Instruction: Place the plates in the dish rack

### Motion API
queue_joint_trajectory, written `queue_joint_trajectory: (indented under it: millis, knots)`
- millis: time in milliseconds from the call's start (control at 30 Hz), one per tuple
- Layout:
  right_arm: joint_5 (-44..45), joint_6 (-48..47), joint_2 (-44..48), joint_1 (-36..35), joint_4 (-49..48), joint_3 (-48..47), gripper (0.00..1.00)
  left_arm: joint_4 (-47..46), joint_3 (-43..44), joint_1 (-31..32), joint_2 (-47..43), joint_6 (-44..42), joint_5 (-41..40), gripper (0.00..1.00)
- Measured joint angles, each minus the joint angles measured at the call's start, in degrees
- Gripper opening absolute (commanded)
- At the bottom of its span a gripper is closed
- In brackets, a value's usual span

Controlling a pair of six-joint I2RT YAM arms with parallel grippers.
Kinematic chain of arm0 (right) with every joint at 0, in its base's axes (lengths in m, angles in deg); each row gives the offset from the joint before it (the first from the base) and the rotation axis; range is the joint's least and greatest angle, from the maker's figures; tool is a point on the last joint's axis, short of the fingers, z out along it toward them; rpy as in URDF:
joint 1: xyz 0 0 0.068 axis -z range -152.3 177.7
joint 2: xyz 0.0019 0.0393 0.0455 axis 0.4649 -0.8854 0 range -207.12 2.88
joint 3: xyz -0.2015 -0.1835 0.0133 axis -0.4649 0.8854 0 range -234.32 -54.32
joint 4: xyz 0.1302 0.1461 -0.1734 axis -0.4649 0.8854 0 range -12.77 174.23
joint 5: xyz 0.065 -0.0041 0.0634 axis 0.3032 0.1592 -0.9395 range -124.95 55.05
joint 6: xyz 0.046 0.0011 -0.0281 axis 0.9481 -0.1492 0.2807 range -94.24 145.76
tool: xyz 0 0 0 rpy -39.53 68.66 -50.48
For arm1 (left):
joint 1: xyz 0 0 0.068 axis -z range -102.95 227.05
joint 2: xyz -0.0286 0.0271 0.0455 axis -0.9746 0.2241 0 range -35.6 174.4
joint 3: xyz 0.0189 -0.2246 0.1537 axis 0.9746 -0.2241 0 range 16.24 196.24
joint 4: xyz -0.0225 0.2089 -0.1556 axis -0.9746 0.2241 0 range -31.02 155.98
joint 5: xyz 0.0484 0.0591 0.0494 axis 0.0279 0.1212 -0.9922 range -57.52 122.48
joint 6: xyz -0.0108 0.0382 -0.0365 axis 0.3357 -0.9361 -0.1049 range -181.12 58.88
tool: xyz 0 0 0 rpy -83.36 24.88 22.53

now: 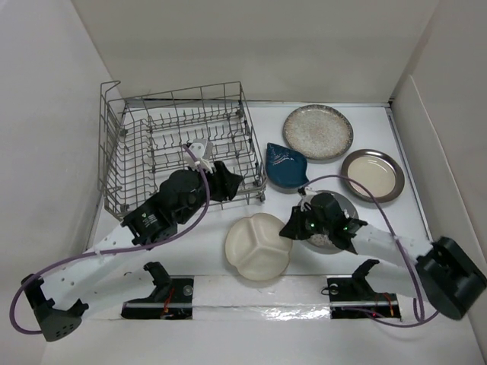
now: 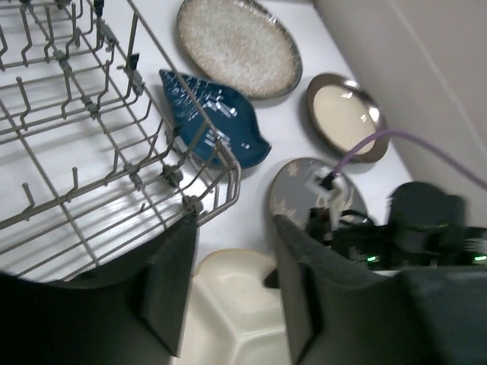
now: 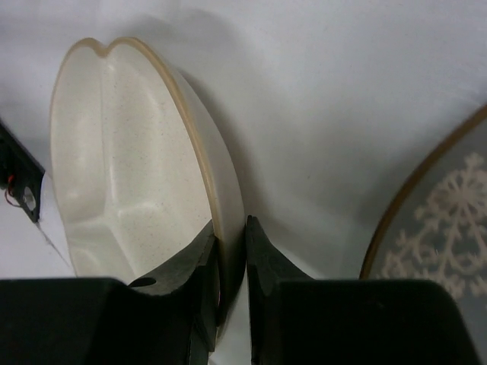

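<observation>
My right gripper [image 1: 293, 228] [image 3: 230, 251] is shut on the right rim of the cream three-section plate [image 1: 257, 245] [image 3: 129, 152], which lies on the table in front of the dish rack [image 1: 114, 163] [image 2: 232, 179]. The grey plate with the white deer design [image 1: 346, 199] [image 3: 449, 220] [image 2: 293, 190] lies mostly under the right arm. My left gripper [image 1: 228, 182] [image 2: 234, 228] is open and empty above the rack's near right corner. The dark blue teardrop dish [image 1: 285, 166] [image 2: 217, 122] lies right of the rack. No plates are in the rack.
The speckled grey-beige plate [image 1: 317, 131] [image 2: 237, 46] lies at the back, the silver-rimmed cream plate [image 1: 371, 174] [image 2: 346, 115] to its right. White walls close the table at the back and both sides. Purple cables loop from both arms.
</observation>
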Motion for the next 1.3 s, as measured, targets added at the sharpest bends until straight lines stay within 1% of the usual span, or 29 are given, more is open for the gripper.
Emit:
queue_joint_trajectory:
  millis: [100, 200, 267, 367, 467, 533, 667, 767, 867, 1067, 1300]
  knots:
    - [0.2, -2.0, 10.7, -0.1, 9.6, -0.2, 0.00, 2.2, 0.9, 0.0, 1.4, -0.2, 0.4, 0.55]
    - [-1.0, -3.2, 20.3, -0.2, 18.9, -2.5, 0.00, 4.0, 3.8, 0.0, 3.4, -1.1, 1.6, 0.61]
    - [-2.3, -3.5, 24.1, -0.2, 23.3, -5.7, 0.00, 4.3, 6.3, 0.0, 4.6, -2.0, 2.7, 0.63]
    - [-5.0, -3.3, 26.0, -0.3, 25.8, -12.2, 0.00, 4.5, 9.3, 0.0, 5.4, -3.8, 4.3, 0.65]
    - [-7.5, -2.6, 25.7, -0.2, 25.3, -18.8, 0.00, 5.3, 11.4, 0.0, 5.3, -5.6, 6.4, 0.69]
    - [-9.3, -2.8, 24.7, 0.6, 24.2, -22.7, 0.00, 5.8, 12.4, -0.2, 4.9, -6.6, 7.8, 0.70]
    - [-13.4, -2.9, 20.6, 5.1, 20.3, -27.2, 0.00, 7.2, 13.6, -2.3, 3.2, -8.2, 11.5, 0.70]
    - [-15.9, -2.4, 17.0, 9.4, 16.2, -27.4, 0.00, 8.9, 13.6, -3.7, 1.1, -9.0, 13.6, 0.70]
    - [-15.9, -2.4, 13.4, 12.0, 14.8, -27.4, 0.00, 10.0, 13.6, -3.8, 0.0, -9.4, 14.4, 0.69]
    - [-15.1, -2.5, 9.6, 14.7, 13.7, -27.4, 0.00, 11.6, 13.6, -4.0, 1.3, -10.0, 15.5, 0.67]
    - [-16.2, -1.8, 8.7, 15.1, 11.2, -27.5, 0.00, 12.5, 11.6, -4.7, 5.2, -10.3, 12.7, 0.68]
